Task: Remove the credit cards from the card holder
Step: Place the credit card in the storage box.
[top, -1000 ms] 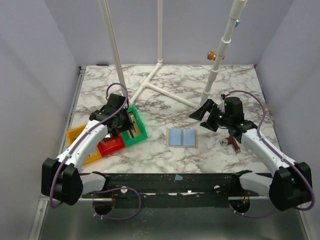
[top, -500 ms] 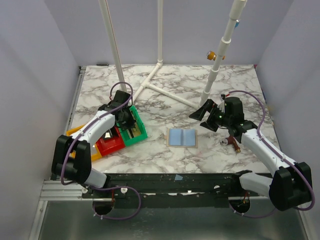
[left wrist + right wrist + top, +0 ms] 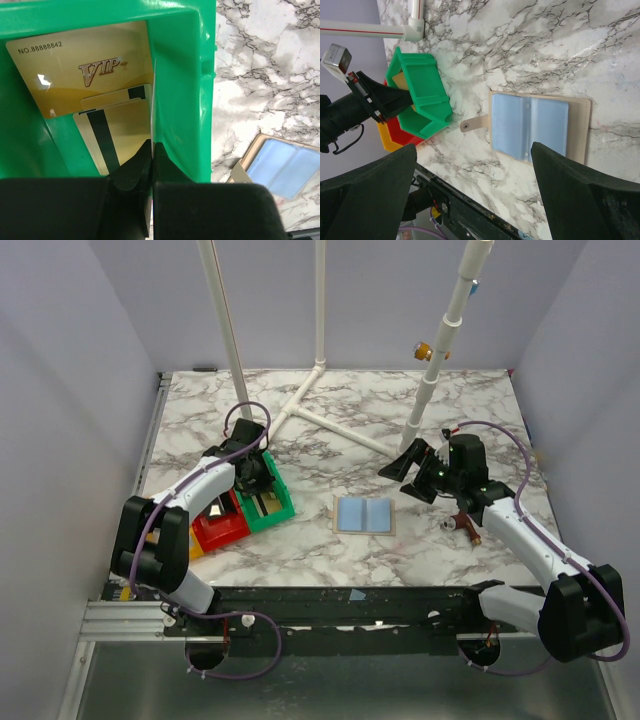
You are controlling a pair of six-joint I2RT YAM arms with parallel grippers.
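1. A white marble-patterned table (image 3: 330, 550) with grey veining fills the floor of the enclosure.
2. Plain lavender walls (image 3: 70, 360) close it in on three sides.
3. White pipes (image 3: 320, 300) rise from the table's far half.
4. The light is soft and even.

A green bin (image 3: 282, 508) sits on a marble table (image 3: 330, 550), a red bin (image 3: 222, 530) touching its near-left side and a yellow bin (image 3: 386, 136) just past the red one. White pipe framing (image 3: 340, 430) lies behind the green bin; a small reddish-brown object (image 3: 462, 525) rests well to its right.
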